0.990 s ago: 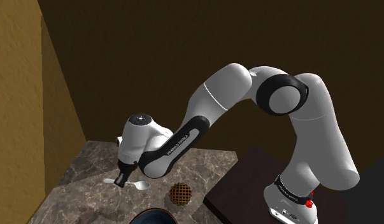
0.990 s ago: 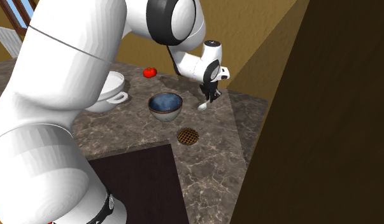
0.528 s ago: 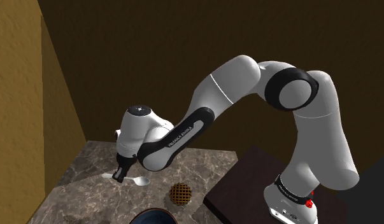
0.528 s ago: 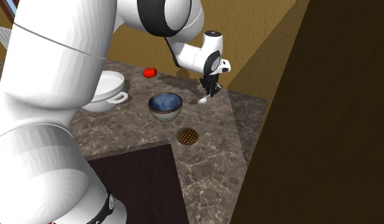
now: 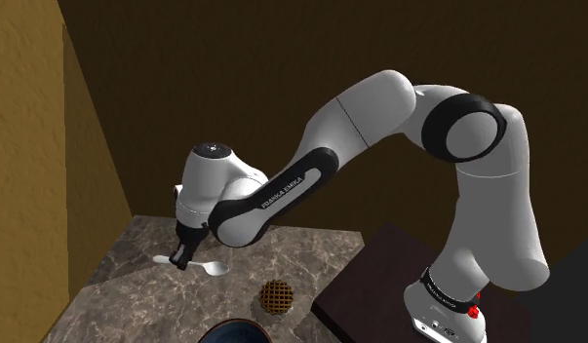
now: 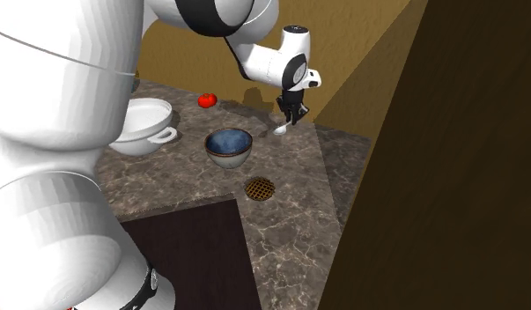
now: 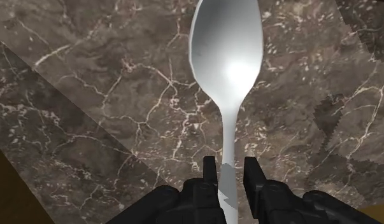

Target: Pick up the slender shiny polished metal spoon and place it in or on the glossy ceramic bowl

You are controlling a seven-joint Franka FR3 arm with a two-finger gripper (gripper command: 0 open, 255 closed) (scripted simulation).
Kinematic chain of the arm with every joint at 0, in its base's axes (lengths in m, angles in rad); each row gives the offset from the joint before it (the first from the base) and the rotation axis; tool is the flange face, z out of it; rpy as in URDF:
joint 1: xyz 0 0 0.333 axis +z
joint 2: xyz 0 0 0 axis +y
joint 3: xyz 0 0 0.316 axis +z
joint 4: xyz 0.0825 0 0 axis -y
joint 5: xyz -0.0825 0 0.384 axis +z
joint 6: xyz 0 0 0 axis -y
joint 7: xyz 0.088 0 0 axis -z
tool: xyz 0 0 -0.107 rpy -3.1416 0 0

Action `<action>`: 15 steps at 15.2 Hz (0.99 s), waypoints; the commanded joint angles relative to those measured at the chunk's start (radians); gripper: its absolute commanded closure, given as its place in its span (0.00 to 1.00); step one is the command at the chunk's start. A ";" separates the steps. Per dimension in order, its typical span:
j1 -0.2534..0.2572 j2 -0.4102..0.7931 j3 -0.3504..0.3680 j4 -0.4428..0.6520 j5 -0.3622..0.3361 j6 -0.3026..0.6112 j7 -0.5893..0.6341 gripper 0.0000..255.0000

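Three views, taken in order.

Shoulder view: I see the all-black two-finger gripper point(image 5: 187, 251) pointing down over the dark veined stone counter point(image 5: 126, 283). The slender shiny metal spoon point(image 5: 198, 264) is clamped crosswise beneath it. The spoon's long axis runs roughly level, with the handle end toward this view's left and the scoop end toward its right. The glossy dark-blue ceramic bowl point(image 5: 233, 331) lies at the bottom edge, below and to the right of the gripper, on the stand's side. A round brown waffle point(image 5: 276, 293) sits to the right of gripper and bowl.

Second exterior view: the gripper point(image 6: 291, 117) hangs over the far part of the counter, with the spoon point(image 6: 280, 129) under it. The bowl point(image 6: 228, 158), blue inside and pale outside, stands to this view's left and nearer the camera, near the gripper but apart from it. I cannot confirm from this angle that the scoop clears the stone; I judge that it probably does.

Wrist view: the fingers point(image 7: 209, 170) are closed to a narrow gap and press on both sides of the handle of the spoon point(image 7: 225, 57). The scoop extends straight out ahead of them over the counter.

Judgement: the carry runs toward the stand, and the scoop end points roughly the bowl's way, so it should arrive first.
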 commanded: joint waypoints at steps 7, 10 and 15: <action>0.039 -0.121 0.018 -0.134 0.003 0.019 0.069 1.00; 0.077 -0.181 0.027 -0.223 -0.004 0.052 0.130 1.00; 0.148 -0.269 0.043 -0.347 -0.022 0.094 0.244 1.00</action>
